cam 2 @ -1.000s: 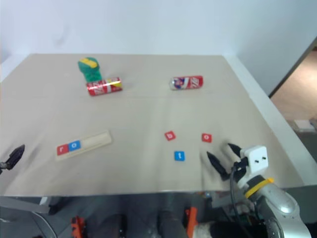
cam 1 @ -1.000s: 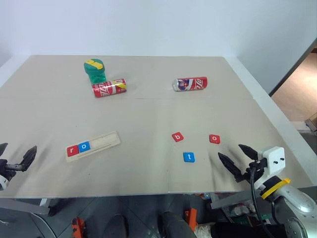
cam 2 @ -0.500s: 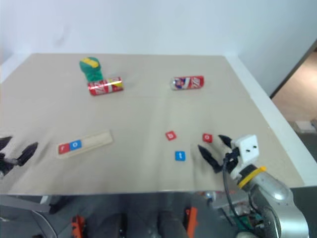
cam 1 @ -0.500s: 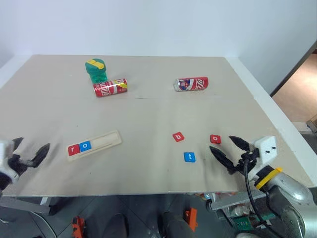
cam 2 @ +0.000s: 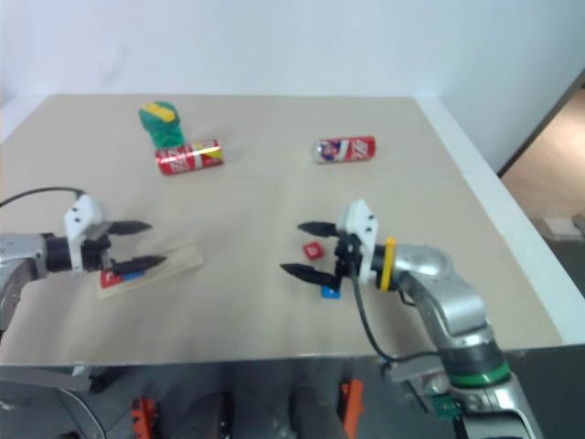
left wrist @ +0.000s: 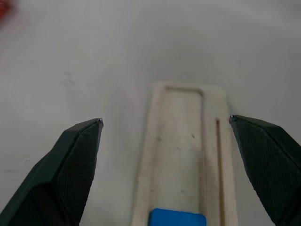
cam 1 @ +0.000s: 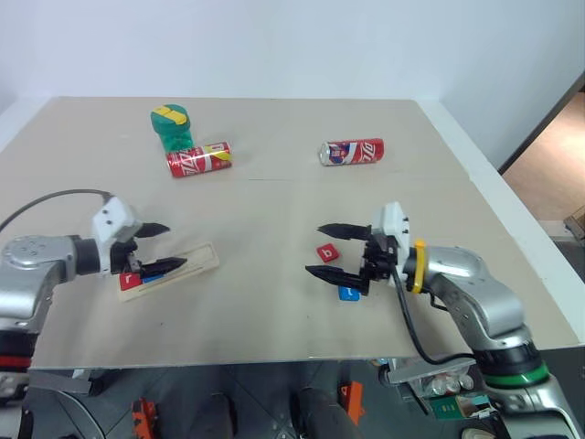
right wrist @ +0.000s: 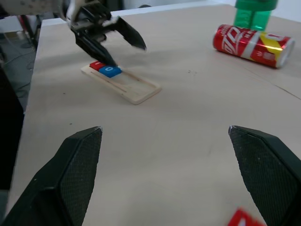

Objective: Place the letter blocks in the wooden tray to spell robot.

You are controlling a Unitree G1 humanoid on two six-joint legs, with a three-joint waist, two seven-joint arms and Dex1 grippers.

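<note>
Next step: pick b, both jaws wide, empty.
Eye view: right gripper [cam 1: 327,250] over b [cam 1: 328,252] near table's [cam 1: 274,197] front edge; tray [cam 1: 196,259] front-left. Left wrist view: left gripper [left wrist: 165,123] straddles tray. Judgement: lower squarely, pinch b's edges.

Lighting is bright, even and diffuse from overhead. Shadows on the table [cam 1: 274,197] are soft and faint. No glare. The left wrist view is soft-focused; the right eye view is slightly hazier.
</note>
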